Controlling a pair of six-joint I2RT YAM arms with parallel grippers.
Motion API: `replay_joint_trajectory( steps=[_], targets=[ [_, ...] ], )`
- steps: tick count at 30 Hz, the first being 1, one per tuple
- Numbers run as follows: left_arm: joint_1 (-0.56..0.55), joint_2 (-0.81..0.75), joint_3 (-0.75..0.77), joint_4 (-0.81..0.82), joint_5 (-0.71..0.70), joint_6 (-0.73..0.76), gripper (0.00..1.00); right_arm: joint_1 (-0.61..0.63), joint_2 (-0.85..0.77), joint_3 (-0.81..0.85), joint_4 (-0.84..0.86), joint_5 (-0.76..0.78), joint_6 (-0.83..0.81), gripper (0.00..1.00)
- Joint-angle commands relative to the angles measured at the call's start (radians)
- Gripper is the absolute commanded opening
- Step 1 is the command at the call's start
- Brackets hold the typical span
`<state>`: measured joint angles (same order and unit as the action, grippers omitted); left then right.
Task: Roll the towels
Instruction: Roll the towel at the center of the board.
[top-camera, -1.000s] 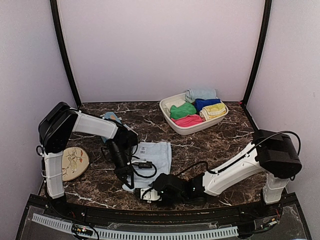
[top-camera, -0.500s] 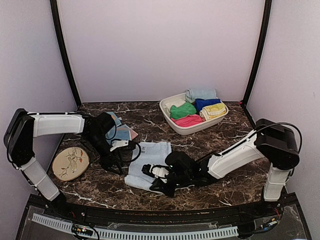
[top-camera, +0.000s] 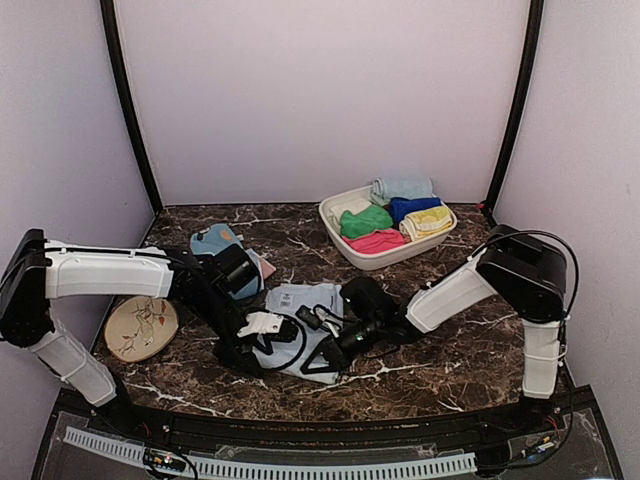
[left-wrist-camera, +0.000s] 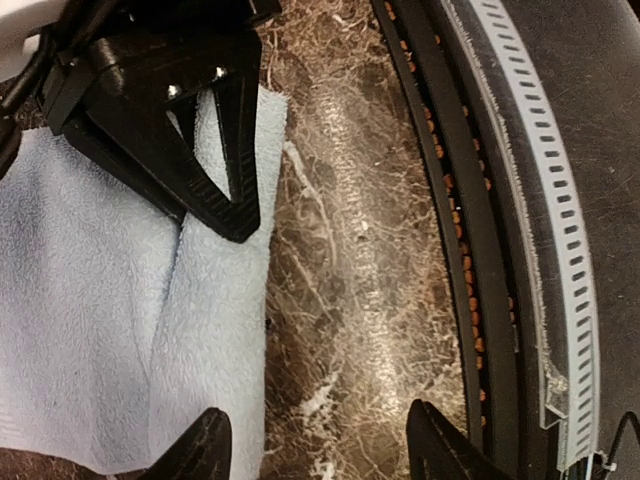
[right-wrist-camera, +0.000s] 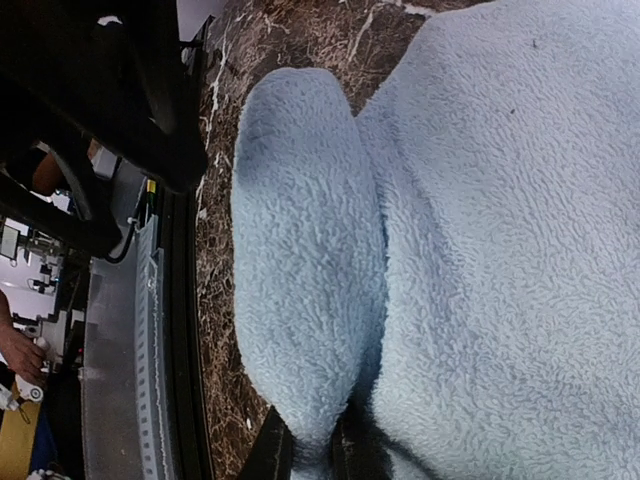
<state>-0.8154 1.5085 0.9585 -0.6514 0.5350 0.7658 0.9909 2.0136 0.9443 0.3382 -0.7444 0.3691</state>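
The plain pale blue towel (top-camera: 300, 305) lies flat on the marble table, near the front middle. My right gripper (top-camera: 320, 348) is shut on its near edge and holds a raised fold of the towel (right-wrist-camera: 300, 260) between its fingertips (right-wrist-camera: 272, 452). My left gripper (top-camera: 258, 345) is open at the towel's near left corner; in the left wrist view one fingertip (left-wrist-camera: 205, 450) is over the towel (left-wrist-camera: 110, 330) and the other over bare table. The right gripper's black fingers (left-wrist-camera: 215, 150) show there, pinching the towel. The spotted blue towel (top-camera: 213, 240) lies behind the left arm, partly hidden.
A white basket (top-camera: 340, 245) at the back right holds green, pink, dark-blue, yellow and pale rolled towels. A round beige plate (top-camera: 140, 328) with a drawing lies at the front left. The black front rail (left-wrist-camera: 560, 250) runs close along the near side of the towel.
The right gripper has closed on a fold at the towel's near edge. The left gripper has risen a little and is now at the towel's near left corner.
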Motion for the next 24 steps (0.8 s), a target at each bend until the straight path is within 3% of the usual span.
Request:
replay_joint_trajectory(
  steps=[1, 6, 9, 12, 15, 16, 17, 18, 19, 24],
  targets=[
    [-0.042, 0.065, -0.010, 0.127, -0.127, -0.034, 0.62, -0.016, 0.052, -0.021, -0.090, -0.041, 0.122, 0.01],
    [-0.056, 0.110, -0.016, 0.208, -0.208, -0.039, 0.60, -0.033, 0.041, -0.044, -0.047, -0.046, 0.169, 0.04],
    [-0.056, 0.139, -0.020, 0.211, -0.233, -0.039, 0.53, -0.035, 0.044, -0.042, -0.047, -0.043, 0.184, 0.08],
    [-0.056, 0.173, -0.014, 0.192, -0.242, -0.049, 0.36, -0.037, 0.045, -0.029, -0.037, -0.046, 0.208, 0.14],
    [-0.056, 0.200, -0.007, 0.176, -0.236, -0.063, 0.07, -0.037, 0.015, -0.025, -0.017, -0.023, 0.211, 0.25],
    [-0.055, 0.209, -0.004, 0.165, -0.232, -0.067, 0.03, -0.036, -0.004, -0.032, -0.009, 0.000, 0.205, 0.36],
    [-0.053, 0.220, 0.001, 0.151, -0.220, -0.071, 0.01, -0.037, -0.030, -0.040, -0.002, 0.025, 0.195, 0.53],
    [-0.047, 0.228, 0.007, 0.137, -0.207, -0.077, 0.00, -0.038, -0.059, -0.051, 0.002, 0.055, 0.180, 0.91],
    [-0.042, 0.235, 0.015, 0.119, -0.186, -0.083, 0.00, -0.039, -0.088, -0.063, 0.001, 0.091, 0.161, 0.99],
    [0.027, 0.263, 0.073, 0.011, -0.032, -0.107, 0.00, -0.053, -0.232, -0.121, -0.094, 0.289, 0.045, 1.00]
  ],
)
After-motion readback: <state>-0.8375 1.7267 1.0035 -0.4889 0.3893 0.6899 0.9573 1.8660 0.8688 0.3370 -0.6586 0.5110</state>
